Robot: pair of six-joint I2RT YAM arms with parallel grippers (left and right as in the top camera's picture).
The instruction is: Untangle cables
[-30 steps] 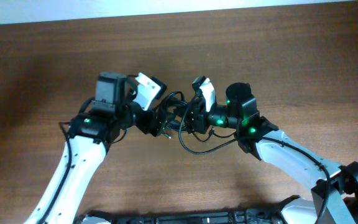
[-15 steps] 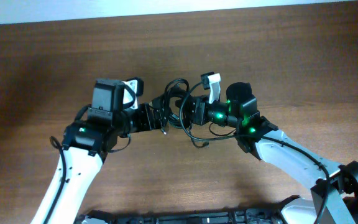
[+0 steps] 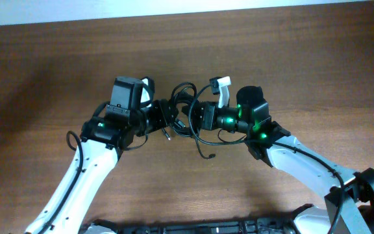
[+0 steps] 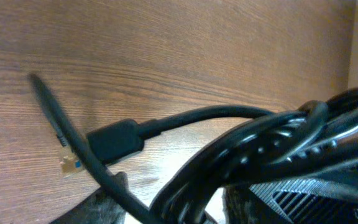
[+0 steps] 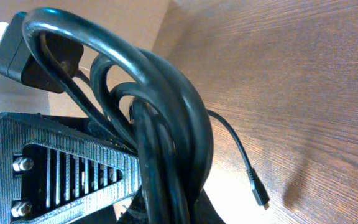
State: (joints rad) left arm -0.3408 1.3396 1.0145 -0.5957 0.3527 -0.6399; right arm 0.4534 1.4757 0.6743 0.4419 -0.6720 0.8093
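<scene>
Right gripper (image 3: 198, 117) clamped on cables (image 5: 173, 99), left gripper (image 3: 163, 121) state unclear behind tangle, wooden table (image 3: 304, 58) around

Mid-bench (image 3: 304, 58), the cables (image 3: 186, 104) sit with the left end effector (image 3: 163, 120) just left of them and the right end effector (image 3: 199, 117) just right.

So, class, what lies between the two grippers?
The tangled black cables fill the gap between left gripper and right gripper, shown in the overhead view.
</scene>
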